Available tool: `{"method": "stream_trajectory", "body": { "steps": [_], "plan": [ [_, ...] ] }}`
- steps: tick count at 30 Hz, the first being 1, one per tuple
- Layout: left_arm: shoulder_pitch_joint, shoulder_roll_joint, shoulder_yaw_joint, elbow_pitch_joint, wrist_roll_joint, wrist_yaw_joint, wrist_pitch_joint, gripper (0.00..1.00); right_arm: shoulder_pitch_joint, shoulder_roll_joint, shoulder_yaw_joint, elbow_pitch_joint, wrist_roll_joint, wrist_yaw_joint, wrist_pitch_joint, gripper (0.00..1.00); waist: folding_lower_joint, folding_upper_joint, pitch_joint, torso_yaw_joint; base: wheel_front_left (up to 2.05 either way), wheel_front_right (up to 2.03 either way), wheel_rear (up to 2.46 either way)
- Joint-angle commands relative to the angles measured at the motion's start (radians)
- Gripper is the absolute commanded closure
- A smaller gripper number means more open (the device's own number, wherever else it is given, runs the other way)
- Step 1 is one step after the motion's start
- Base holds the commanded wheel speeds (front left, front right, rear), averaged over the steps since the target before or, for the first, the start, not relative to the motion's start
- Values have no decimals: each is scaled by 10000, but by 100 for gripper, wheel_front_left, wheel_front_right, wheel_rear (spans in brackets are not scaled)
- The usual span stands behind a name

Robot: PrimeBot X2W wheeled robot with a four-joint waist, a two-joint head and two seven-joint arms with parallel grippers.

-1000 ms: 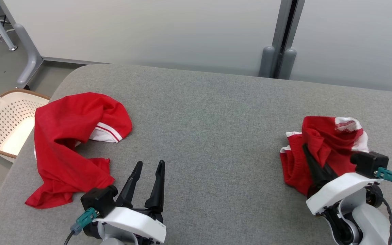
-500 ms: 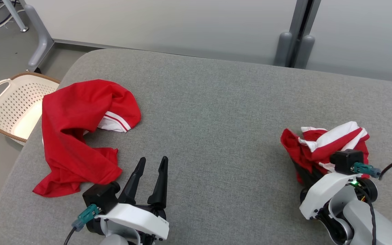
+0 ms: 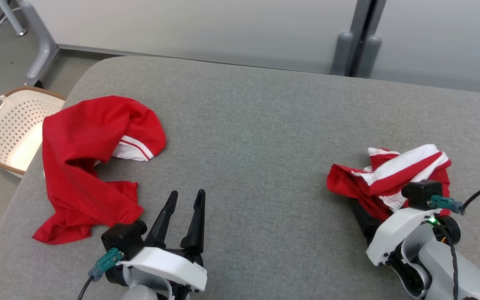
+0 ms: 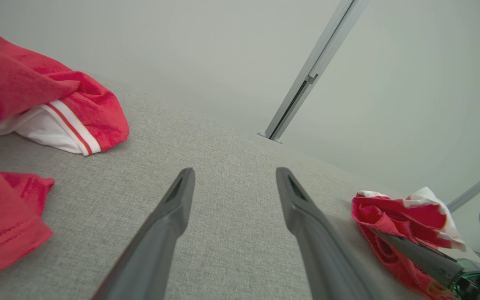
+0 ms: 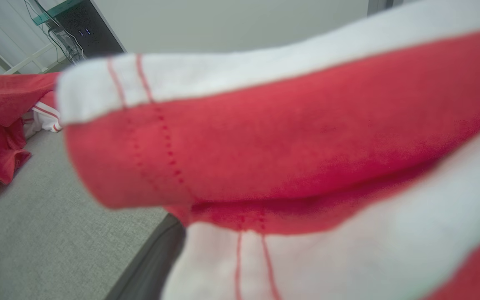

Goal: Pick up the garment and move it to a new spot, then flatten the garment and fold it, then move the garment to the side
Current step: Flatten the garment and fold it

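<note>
Two garments lie on the grey padded table (image 3: 244, 146), well apart: a larger red garment (image 3: 86, 166) with a white striped hem, sprawled at the far left edge, and a bunched red-and-white garment (image 3: 390, 175) at the right, toward the near side. The count is otherwise two grippers and one pale perforated basket (image 3: 2, 133), which stands on the floor beyond the table's left edge. The right gripper (image 3: 367, 223) is buried in the red-and-white garment, with cloth draped over its fingers and close against its wrist camera. Those fingers are open, not clenched on the fabric. The left gripper (image 3: 186, 193) hangs over bare table near the front edge, just right of the larger garment, with its fingers spread and nothing between them. Since the bundle at the right is folded rather than flat, the step in hand looks like the last one, setting that garment at the side. Leaving it there would come next. That calls for freeing the right fingers from the folds.
</note>
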Motion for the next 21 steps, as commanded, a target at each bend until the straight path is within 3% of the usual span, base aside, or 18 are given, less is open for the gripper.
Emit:
{"method": "stream_trajectory", "body": {
  "steps": [1, 15, 21],
  "plan": [
    [-163, 43, 65, 24, 64, 34, -1, 0, -10, -65, 78, -56, 77, 26, -69, 0, 0, -1, -84, -117, 0, 0, 0],
    [-286, 46, 908, 177, 601, -172, -1, 0, 401, -535, 688, -1462, 643, 26, 85, 0, 0, -1, -731, -1113, 0, 0, 0],
    [-169, 40, 1221, 42, 686, -265, 1, 0, 874, -989, 310, -2265, 586, 26, -235, 0, 0, -1, -981, -1507, 0, 0, 0]
  ]
}}
